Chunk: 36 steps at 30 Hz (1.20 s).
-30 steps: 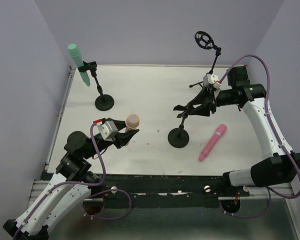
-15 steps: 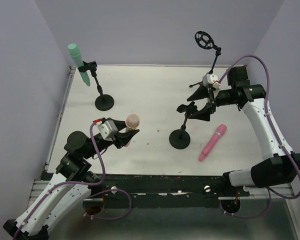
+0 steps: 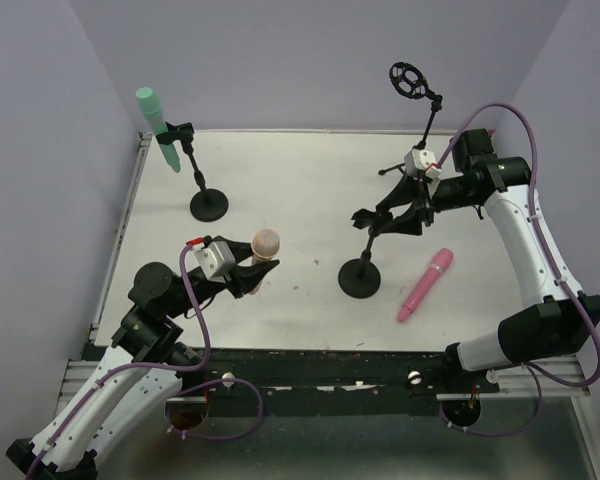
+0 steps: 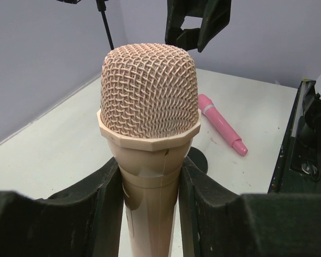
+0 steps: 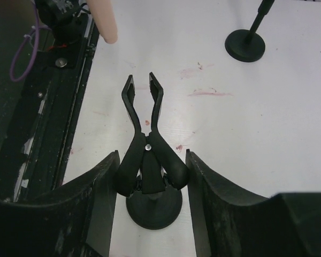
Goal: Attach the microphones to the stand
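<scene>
one peach microphone (image 4: 148, 134) upright in left pincer (image 4: 150, 184), head up

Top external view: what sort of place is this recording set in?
Probably a lab robot test cell: a white table boxed in by plain lavender walls, the left gripper holding a peach microphone, the right gripper closing on a stand clip.
</scene>
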{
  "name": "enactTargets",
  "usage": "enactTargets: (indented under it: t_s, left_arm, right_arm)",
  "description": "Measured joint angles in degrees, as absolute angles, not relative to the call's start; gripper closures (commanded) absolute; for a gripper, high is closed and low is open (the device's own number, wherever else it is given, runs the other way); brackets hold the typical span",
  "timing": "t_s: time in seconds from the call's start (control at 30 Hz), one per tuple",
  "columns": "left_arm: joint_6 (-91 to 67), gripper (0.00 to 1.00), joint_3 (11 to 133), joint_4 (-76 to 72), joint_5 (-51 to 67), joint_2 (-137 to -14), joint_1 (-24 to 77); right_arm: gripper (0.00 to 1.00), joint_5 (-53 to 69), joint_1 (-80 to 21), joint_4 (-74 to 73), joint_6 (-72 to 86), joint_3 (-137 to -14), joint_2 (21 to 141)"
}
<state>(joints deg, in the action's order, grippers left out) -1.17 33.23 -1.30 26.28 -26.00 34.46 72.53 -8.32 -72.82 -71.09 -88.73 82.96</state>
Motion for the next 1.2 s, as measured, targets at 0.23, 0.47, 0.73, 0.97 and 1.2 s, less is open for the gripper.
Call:
enactTargets:
  t_s: [0.23, 0.47, 0.73, 0.97, 1.2]
  left_arm:
    - [-2.3, 1.00, 33.2, -2.5, 26.6, -26.5, 34.5]
    - [-9.2, 1.00, 37.5, -8.0, 29.3, -35.7, 35.0]
    - [-12.5, 1.00, 51.7, -13.7, 27.9, -53.2, 42.2]
    - [-12.5, 1.00, 61.5, -16.6, 25.1, -64.1, 46.6]
    - [-12.5, 1.00, 63.1, -18.6, 22.7, -70.0, 47.0]
  right_arm:
    - [0.74, 72.8, -8.3, -73.4, -71.9, -88.8, 82.9]
    - [0.80, 72.9, -8.3, -69.0, -67.5, -85.6, 80.3]
    - [0.87, 72.9, -8.3, -63.7, -62.4, -82.9, 78.1]
    - [0.87, 72.7, -8.3, -63.3, -61.5, -82.8, 78.1]
    - [0.87, 72.6, -8.3, -63.4, -61.5, -82.8, 78.1]
